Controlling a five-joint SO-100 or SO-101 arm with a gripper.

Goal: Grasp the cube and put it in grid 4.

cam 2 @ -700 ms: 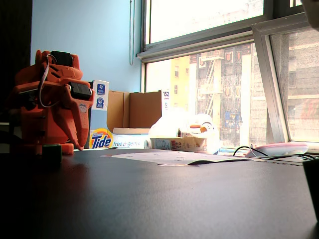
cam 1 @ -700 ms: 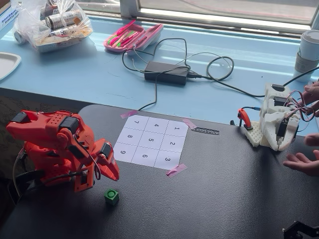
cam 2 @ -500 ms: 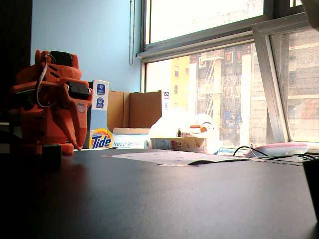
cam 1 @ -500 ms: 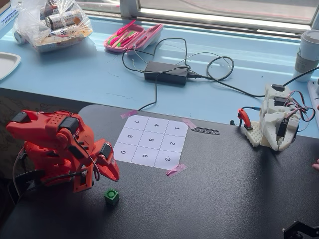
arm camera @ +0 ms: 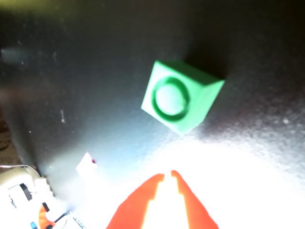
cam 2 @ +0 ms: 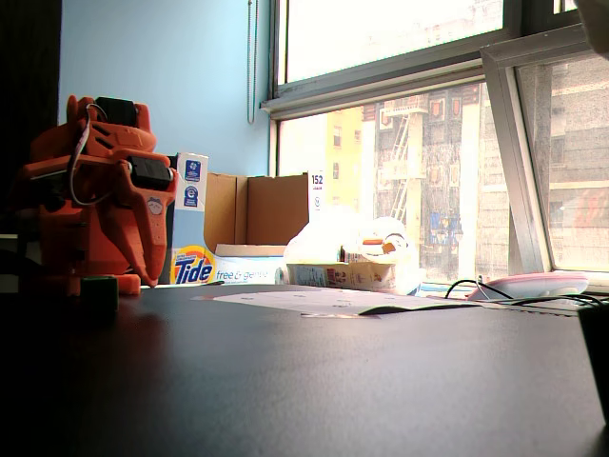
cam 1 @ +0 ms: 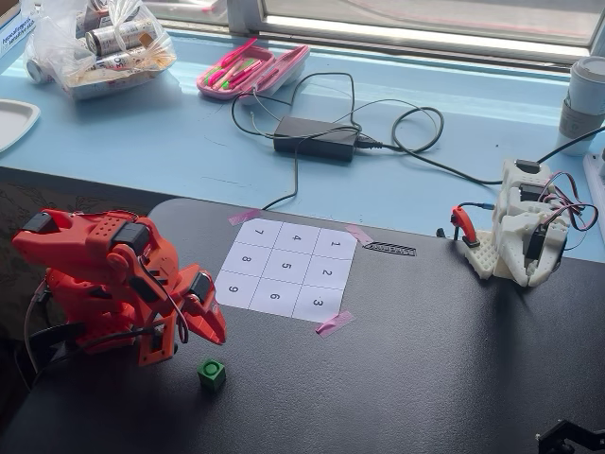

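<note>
One orange robot arm (cam 1: 104,284) sits folded at the left of a dark tabletop (cam 1: 425,359) in a fixed view looking down. Its hand (cam 1: 214,331) points down and to the right, hovering above the tabletop, holding nothing. Just below the hand's tip lies the cube (cam 1: 212,375), bright green, resting on the tabletop and apart from the fingers.

Further right, past the cube, a white sheet of nine numbered squares (cam 1: 287,269) is taped down with pink tape. Grid 4 (cam 1: 298,238) is the middle square of the far row, between squares 7 and 1, and lies bare, well apart from the cube. At the far right stands a white device with wires (cam 1: 525,227).

From the low fixed view, the arm (cam 2: 95,190) stands at the left, with the cube (cam 2: 99,290) dark in shadow near its base, and the sheet (cam 2: 314,300) shows as a pale sliver toward the middle.

Seen from the wrist view, the cube (arm camera: 181,97) lies above the hand (arm camera: 167,175), its round hollow facing the camera. The two orange fingertips (arm camera: 188,195) are nearly pressed together, with only a thin bright slit between them, and they touch nothing.
</note>
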